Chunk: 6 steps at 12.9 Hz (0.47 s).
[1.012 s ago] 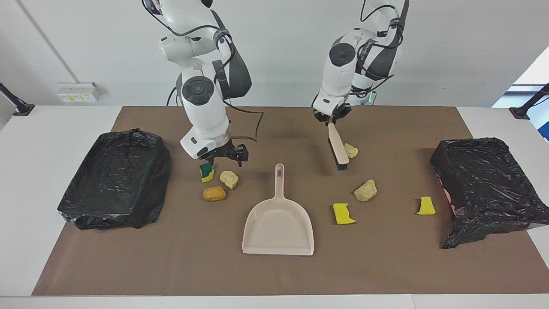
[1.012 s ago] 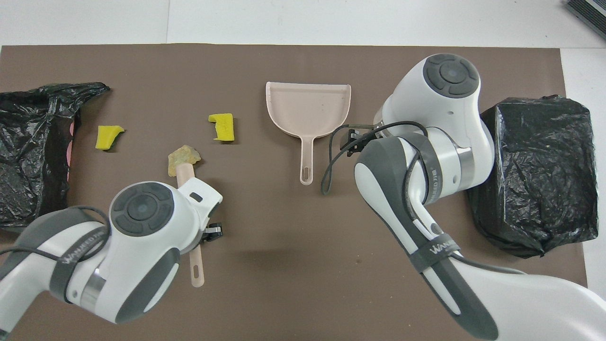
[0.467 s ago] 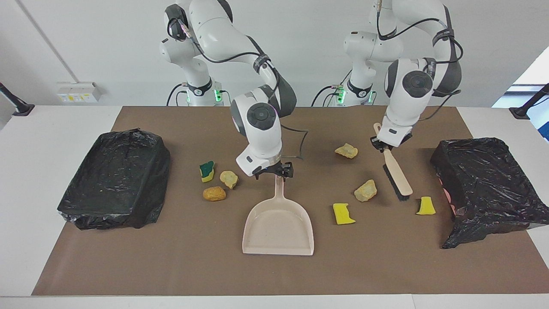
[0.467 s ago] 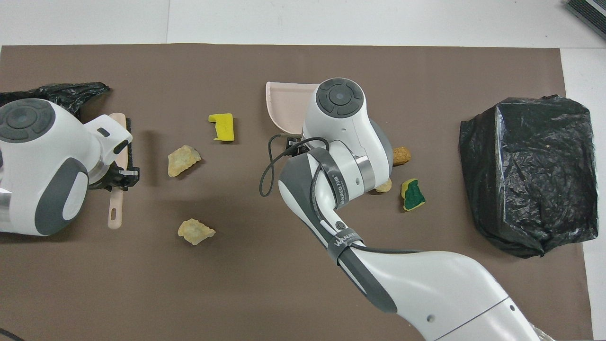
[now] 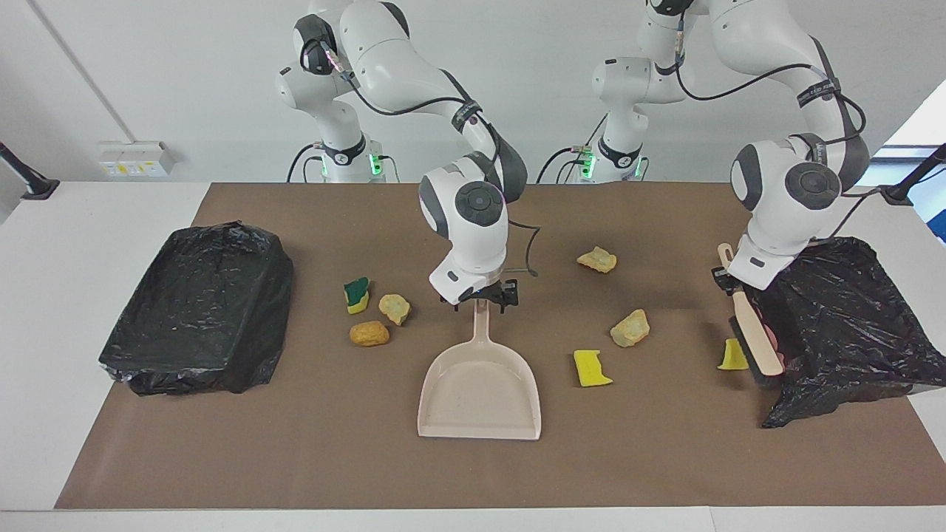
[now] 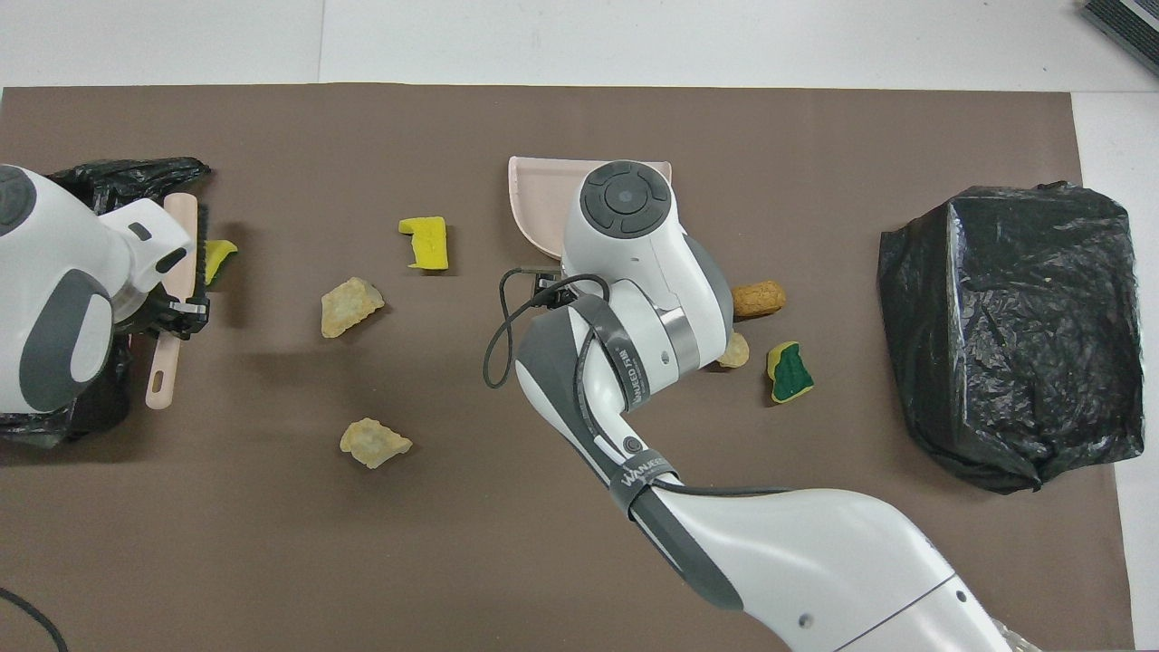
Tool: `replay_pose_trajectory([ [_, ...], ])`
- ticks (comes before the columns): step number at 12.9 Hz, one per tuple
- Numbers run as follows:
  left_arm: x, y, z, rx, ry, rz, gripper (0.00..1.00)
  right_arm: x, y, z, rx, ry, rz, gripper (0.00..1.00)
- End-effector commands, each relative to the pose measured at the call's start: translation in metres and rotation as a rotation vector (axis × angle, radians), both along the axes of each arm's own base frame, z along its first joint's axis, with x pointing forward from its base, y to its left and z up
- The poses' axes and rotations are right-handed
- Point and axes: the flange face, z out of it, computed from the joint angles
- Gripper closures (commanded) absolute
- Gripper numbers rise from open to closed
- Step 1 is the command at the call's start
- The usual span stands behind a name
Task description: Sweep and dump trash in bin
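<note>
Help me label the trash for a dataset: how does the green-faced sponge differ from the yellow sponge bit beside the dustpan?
The green-faced sponge has a dark green face; the yellow sponge bit is plain yellow. The green-faced sponge lies toward the right arm's end, nearer the robots, close to two lumps; the yellow bit lies toward the left arm's end, alone. Both rest on the brown mat, unswept.

Seven trash pieces (image 5: 369, 334) — scattered, flat on mat (image 5: 295, 458).

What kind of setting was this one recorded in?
Most likely a robotics lab: two arms are fixed at a white table covered by a brown mat, with a plain white wall, and staged trash lies between two black-bagged bins.
</note>
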Motion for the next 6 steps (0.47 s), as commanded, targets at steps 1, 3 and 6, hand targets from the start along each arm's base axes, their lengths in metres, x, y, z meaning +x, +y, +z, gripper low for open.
replay_pose_trajectory([
  [1,0.003,0.003,-0.019,0.026,0.011,-0.027,1.0,0.003,-0.005,0.002,-0.013,-0.003,0.022,0.12],
  [3,-0.008,0.007,-0.029,0.021,0.035,-0.017,1.0,0.003,-0.005,0.0,-0.006,-0.008,0.022,0.42],
  [6,-0.016,-0.017,-0.033,0.016,0.059,-0.052,1.0,0.0,-0.001,0.0,0.005,0.003,0.018,1.0],
])
